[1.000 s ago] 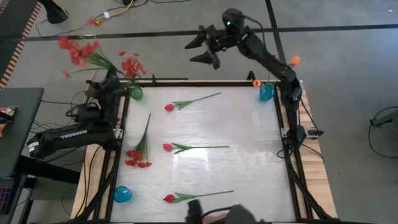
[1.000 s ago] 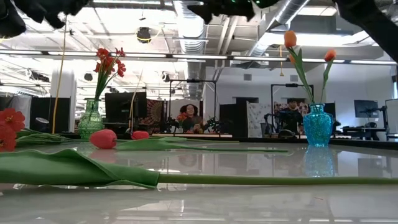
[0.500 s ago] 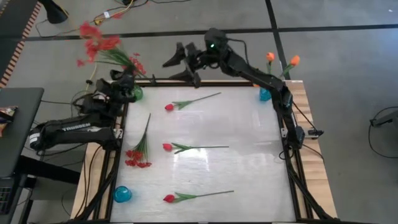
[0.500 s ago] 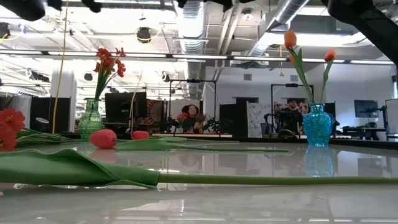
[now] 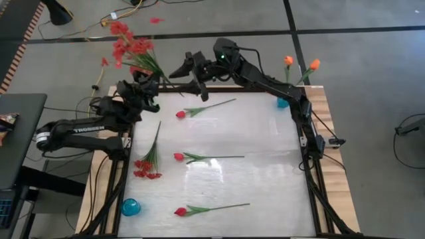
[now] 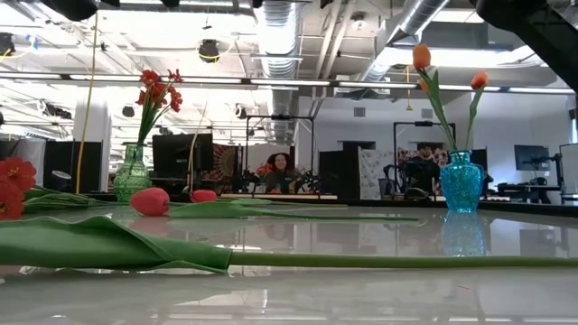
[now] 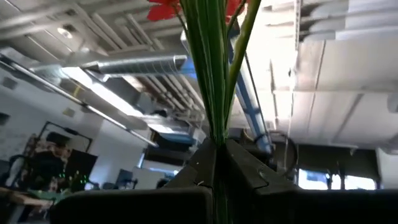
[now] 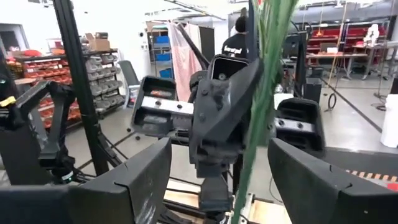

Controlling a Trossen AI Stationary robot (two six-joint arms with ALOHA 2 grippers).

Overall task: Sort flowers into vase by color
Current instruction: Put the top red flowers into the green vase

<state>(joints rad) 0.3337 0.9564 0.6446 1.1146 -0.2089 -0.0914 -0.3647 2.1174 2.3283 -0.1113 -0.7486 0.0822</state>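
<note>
My table (image 5: pixel 265 166) is big, white and shiny, with a dark frame around it. My left arm lies bent along the left edge, and my left gripper (image 5: pixel 147 93) sits at the far left corner, pinching the green stems of a red spray (image 5: pixel 131 48) tight; the bunch sticks up and away over the floor. My right arm stretches long across the far edge from the right side, and my right gripper (image 5: pixel 188 74) hangs just beside the left one with its fingers spread wide apart, the thin stems showing between them, not touching that I can tell. Another red spray (image 5: pixel 149 162) lies flat near the left edge. Three pinkish-red tulips (image 5: pixel 199 109) with long thin stems lie flat in a row down the middle. A bumpy green glass vase (image 6: pixel 132 173) at the far left holds red flowers. A blue glass vase (image 6: pixel 461 182) at the far right corner holds two orange tulips (image 6: pixel 422 57). A small blue vase (image 5: pixel 130 207) lies at the near left corner.
</note>
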